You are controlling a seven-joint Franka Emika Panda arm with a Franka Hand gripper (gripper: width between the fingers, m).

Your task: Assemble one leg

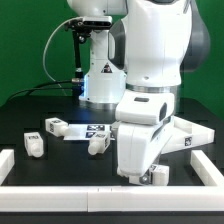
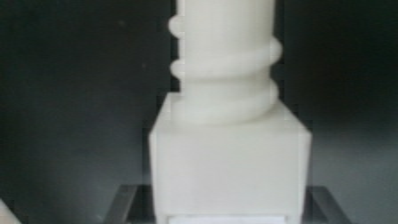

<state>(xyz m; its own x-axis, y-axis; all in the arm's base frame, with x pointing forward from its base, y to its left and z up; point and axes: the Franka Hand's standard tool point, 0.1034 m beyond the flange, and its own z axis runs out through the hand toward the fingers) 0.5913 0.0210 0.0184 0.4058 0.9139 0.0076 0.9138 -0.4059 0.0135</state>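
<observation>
The arm (image 1: 150,60) is seen bent steeply down over the counter (image 1: 60,165). Its wrist is pointed at the surface and its bulky white links fill the middle of the exterior view. The fingers (image 1: 148,174) are brought low, almost onto the counter, just in front of the near edge of the tabletop (image 1: 192,133), on the camera's side of it. The leg (image 2: 222,130) is held there. In the wrist view it fills the frame, its square block end is nearest the fingers and its threaded peg points away from them. Only dim grey edges of the fingers can be made out at either side of the block. They appear to be closed on it, with no gap visible. Three other legs (image 1: 34,144) are scattered on the counter well off the tabletop, toward the exterior view's left.
</observation>
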